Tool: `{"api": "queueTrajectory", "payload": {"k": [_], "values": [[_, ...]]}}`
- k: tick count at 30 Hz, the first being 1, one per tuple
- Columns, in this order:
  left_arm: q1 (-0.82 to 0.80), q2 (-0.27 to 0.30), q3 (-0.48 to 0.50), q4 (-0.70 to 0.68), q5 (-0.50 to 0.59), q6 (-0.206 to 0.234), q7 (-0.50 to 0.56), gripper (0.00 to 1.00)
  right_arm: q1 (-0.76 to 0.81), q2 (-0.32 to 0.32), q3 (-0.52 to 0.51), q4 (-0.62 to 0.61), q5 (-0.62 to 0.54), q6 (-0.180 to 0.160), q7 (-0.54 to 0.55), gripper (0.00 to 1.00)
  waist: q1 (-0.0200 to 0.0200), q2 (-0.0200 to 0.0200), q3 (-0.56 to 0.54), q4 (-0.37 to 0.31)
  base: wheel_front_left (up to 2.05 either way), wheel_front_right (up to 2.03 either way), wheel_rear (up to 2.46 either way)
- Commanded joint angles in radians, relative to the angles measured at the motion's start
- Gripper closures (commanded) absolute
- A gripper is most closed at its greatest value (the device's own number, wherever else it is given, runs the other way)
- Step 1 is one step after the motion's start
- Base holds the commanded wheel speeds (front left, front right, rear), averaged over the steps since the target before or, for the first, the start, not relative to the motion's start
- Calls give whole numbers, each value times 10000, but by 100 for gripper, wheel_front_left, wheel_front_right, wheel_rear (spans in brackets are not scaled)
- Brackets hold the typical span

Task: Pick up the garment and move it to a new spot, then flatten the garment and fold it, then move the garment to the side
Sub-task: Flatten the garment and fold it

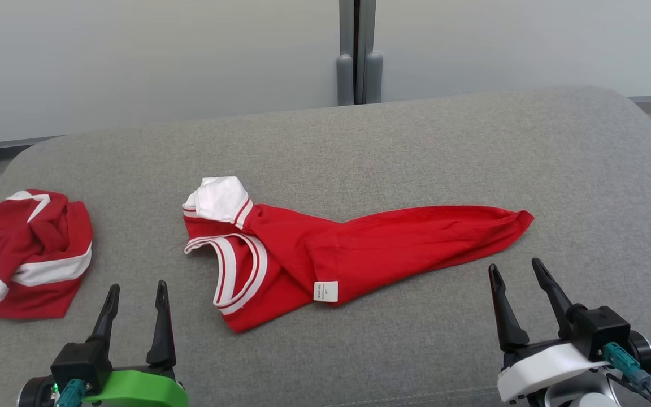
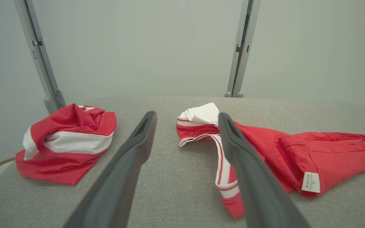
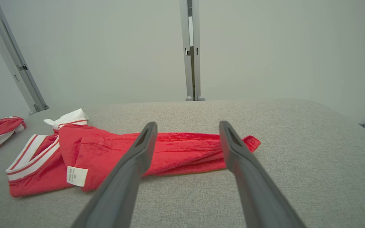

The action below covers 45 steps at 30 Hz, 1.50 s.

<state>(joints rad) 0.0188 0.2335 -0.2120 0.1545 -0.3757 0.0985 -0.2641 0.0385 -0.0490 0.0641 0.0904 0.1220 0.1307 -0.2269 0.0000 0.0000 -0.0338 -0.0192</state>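
Left gripper (image 1: 137, 285), right gripper (image 1: 515, 264): fingers apart, empty, just short of the garment's near edge. Garment (image 1: 393, 243): red, white-trimmed, bunched lengthwise; apparently not yet lifted, moving, flattening and folding all outstanding. Second red bundle (image 1: 31, 254): well left of garment.

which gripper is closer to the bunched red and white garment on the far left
Left. The left gripper sits just right of the bunched garment, apart from it; the right gripper is far off, past the long red garment.
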Motion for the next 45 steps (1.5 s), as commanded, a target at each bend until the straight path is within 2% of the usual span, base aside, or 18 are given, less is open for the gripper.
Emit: {"api": "queueTrajectory", "payload": {"k": [1,8,14,30,36,41,42,43,45], "values": [[-142,-26,51,11,59,-30,-8,0,137,-34,-32,5,78,-1,33,0,0,0,9,43,0,0,0],[-263,-151,73,57,128,-166,-8,0,3,-33,-34,99,164,0,171,0,0,0,90,485,0,0,0],[-406,-362,9,178,194,-276,-8,0,-507,-183,567,654,488,-1,568,0,0,0,199,1246,0,0,0],[-1124,-1282,-137,569,424,-884,-8,0,-3455,-1926,3045,3400,2355,-4,1535,0,0,0,1384,3608,0,0,0],[-1350,-1560,-70,689,538,-1095,-8,0,-4468,-2464,3946,4258,2991,-4,1954,0,0,0,1723,4036,0,0,0],[-1391,-1702,6,763,596,-1203,-8,0,-4894,-2700,4483,4682,3387,-4,2271,0,0,0,1829,4110,0,0,0],[-1399,-1722,36,773,599,-1231,-8,0,-4970,-2736,4581,4737,3479,-4,2312,19,0,0,1849,4105,0,0,0],[-1407,-1735,57,777,614,-1238,-8,0,-5044,-2765,4682,4773,3549,-4,2317,56,0,0,1870,4090,0,0,0],[-1428,-1753,106,790,631,-1263,-8,0,-5159,-2803,4860,4835,3689,-4,2260,100,0,0,1905,4039,0,0,0]]}}
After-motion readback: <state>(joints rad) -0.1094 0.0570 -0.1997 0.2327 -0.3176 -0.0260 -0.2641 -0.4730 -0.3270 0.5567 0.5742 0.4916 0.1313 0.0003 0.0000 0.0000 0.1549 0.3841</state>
